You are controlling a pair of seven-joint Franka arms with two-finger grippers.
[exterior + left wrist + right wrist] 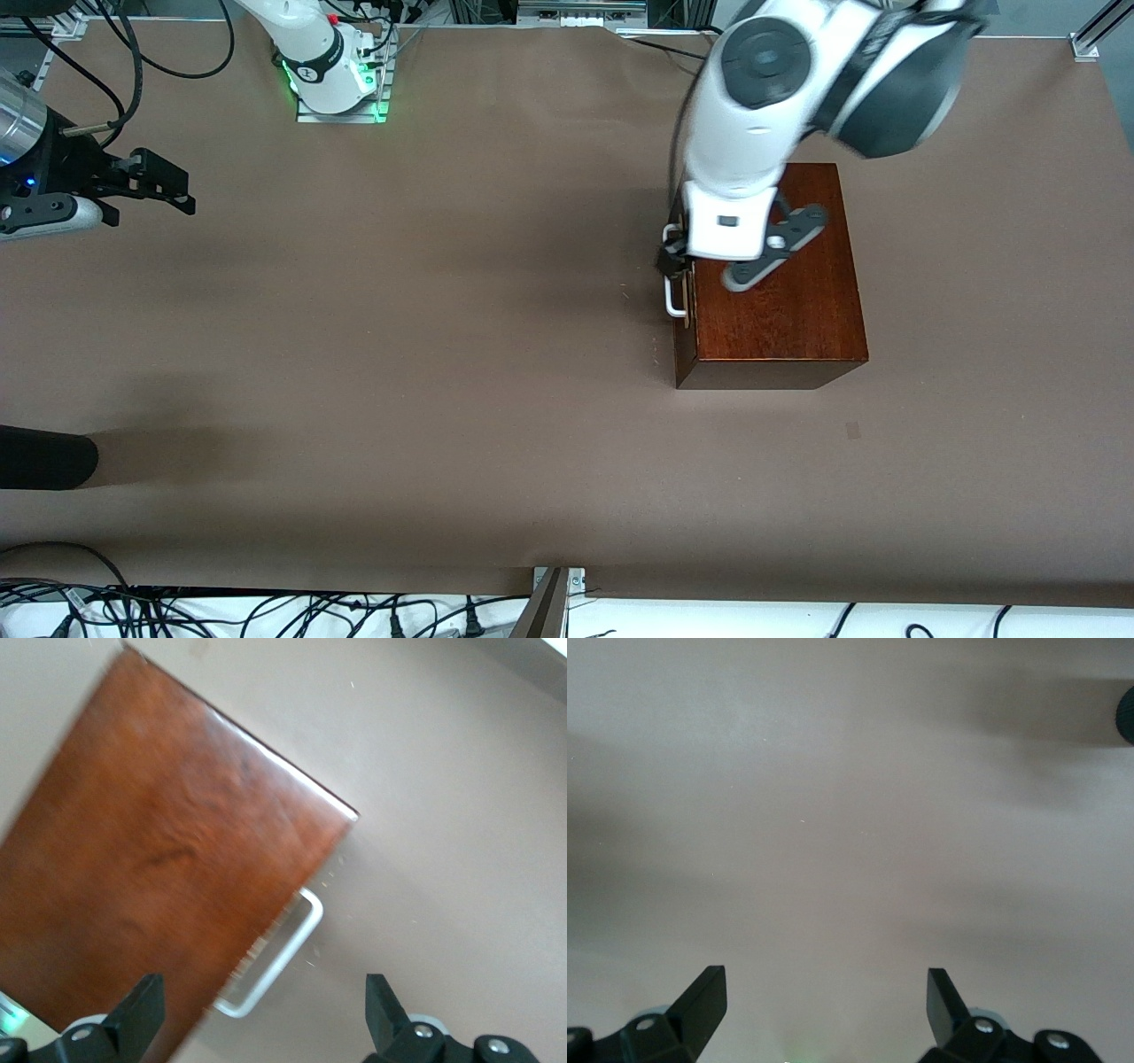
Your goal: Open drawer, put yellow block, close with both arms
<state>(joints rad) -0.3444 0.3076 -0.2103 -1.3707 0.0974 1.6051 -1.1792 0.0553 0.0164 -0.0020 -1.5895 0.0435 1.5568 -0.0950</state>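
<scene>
A brown counter (443,354) carries a glossy dark-brown wooden box (780,292) toward the left arm's end, about midway between the counter's base-side edge and its camera-side edge. The box's drawer (680,332) sits pushed in, its front flush with the box, and its white U-shaped handle (675,297) sticks out toward the middle of the counter. No yellow block is visible in any view.

The left arm (753,106) reaches down over the box. Its end effector (671,259) is high above the handle end of the box, released, with its 2 fingers spread wide and holding nothing. In the left wrist view the handle (279,961) and the box top (168,859) lie below, between the 2 black fingertips (142,1005).

The right arm's end effector (164,186) waits over bare counter near the edge at the right arm's end, also released and empty. The right wrist view shows only plain counter surface (850,815) between its spread fingertips (704,997).
</scene>
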